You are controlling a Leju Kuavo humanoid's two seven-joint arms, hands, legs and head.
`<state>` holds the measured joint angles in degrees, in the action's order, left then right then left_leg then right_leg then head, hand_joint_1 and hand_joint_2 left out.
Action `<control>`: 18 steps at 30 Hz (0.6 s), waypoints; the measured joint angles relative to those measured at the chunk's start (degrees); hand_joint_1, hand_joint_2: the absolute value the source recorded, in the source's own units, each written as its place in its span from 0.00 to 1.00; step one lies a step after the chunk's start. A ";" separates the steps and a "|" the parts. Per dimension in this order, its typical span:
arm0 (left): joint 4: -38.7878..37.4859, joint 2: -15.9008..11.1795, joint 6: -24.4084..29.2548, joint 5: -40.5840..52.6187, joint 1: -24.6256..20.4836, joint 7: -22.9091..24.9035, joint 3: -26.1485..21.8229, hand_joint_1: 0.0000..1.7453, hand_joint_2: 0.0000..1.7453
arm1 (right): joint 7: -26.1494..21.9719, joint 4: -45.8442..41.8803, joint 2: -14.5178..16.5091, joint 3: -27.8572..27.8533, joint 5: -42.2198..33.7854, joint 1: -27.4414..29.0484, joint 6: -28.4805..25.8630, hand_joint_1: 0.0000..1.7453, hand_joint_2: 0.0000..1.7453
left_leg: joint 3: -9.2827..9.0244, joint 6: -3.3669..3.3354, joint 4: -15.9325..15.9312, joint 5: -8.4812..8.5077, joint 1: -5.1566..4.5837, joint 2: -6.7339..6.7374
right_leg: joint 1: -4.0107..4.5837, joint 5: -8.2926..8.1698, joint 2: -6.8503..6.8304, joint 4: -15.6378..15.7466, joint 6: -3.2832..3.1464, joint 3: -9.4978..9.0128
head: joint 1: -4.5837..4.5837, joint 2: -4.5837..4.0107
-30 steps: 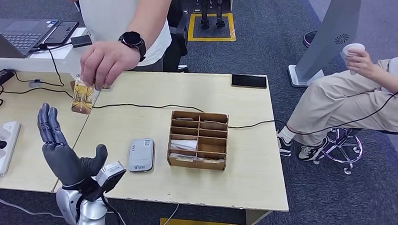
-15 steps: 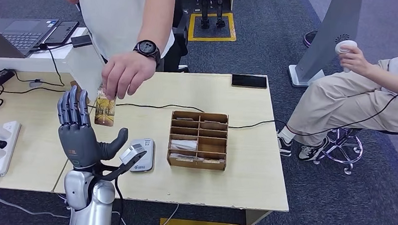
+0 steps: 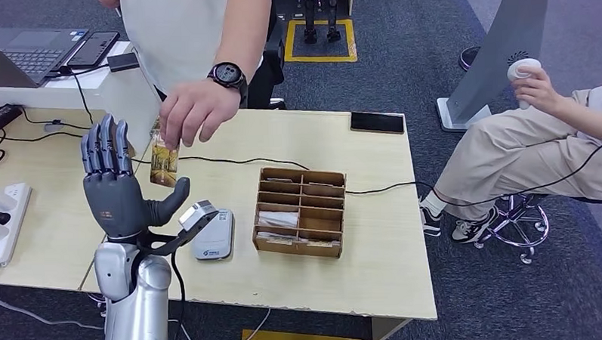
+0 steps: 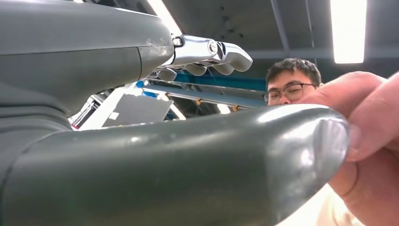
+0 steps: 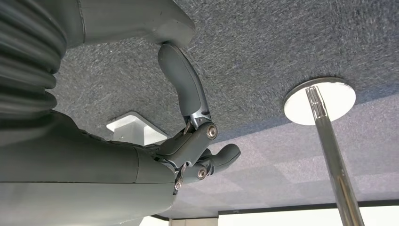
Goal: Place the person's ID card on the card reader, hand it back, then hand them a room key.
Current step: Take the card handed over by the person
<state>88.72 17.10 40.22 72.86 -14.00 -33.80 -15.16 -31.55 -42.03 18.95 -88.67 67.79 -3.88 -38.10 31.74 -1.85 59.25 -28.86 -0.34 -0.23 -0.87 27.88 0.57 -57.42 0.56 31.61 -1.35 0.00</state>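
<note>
A person's hand [image 3: 197,109] holds the ID card [image 3: 164,164], a small card with a yellowish picture, upright over the table's back left. My left hand [image 3: 116,188] is raised just left of the card, fingers straight up and the thumb [image 3: 174,201] spread out below it, gripping nothing. In the left wrist view the thumb [image 4: 188,169] lies close to the person's fingers [image 4: 371,117]. The grey card reader [image 3: 214,234] lies flat on the table beside my left wrist. White room keys [image 3: 278,218] sit in the wooden compartment box [image 3: 301,211]. My right hand [image 5: 197,150] hangs over the carpet, loosely bent and holding nothing.
A black cable [image 3: 230,161] crosses the table [image 3: 362,266] behind the box. A black phone [image 3: 376,123] lies at the back right corner. A seated person [image 3: 538,131] is to the right. A laptop [image 3: 29,51] and power strips [image 3: 1,218] are at the left.
My left hand swung right, fingers now upright beside the card. The person's hand carried the ID card to the right, up to my hand.
</note>
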 joint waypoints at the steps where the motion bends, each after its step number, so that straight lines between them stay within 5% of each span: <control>1: 0.11 0.04 0.00 0.15 -0.12 -0.26 -0.34 0.00 0.00 | -0.03 0.01 0.00 0.00 0.05 0.00 0.00 0.00 1.00 | 0.00 0.00 0.00 0.00 0.00 0.00 | 0.00 0.00 0.00 0.00 0.00 0.00 | 0.00 -0.01; 18: 3.71 0.69 0.00 -3.05 -1.41 -5.90 -6.20 0.00 0.00 | -0.75 0.47 0.00 0.00 -0.50 -0.05 0.00 0.00 1.00 | 0.00 0.00 0.00 0.00 0.00 -0.02 | 0.00 0.00 -0.01 -0.01 0.00 -0.01 | 0.01 -0.01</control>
<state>92.43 17.79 40.22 69.82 -15.40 -39.70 -21.35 -32.30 -41.56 18.95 -88.67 67.30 -3.94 -38.10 31.73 -1.85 59.25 -28.86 -0.34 -0.25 -0.87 27.88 0.56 -57.44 0.56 31.60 -1.34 -0.01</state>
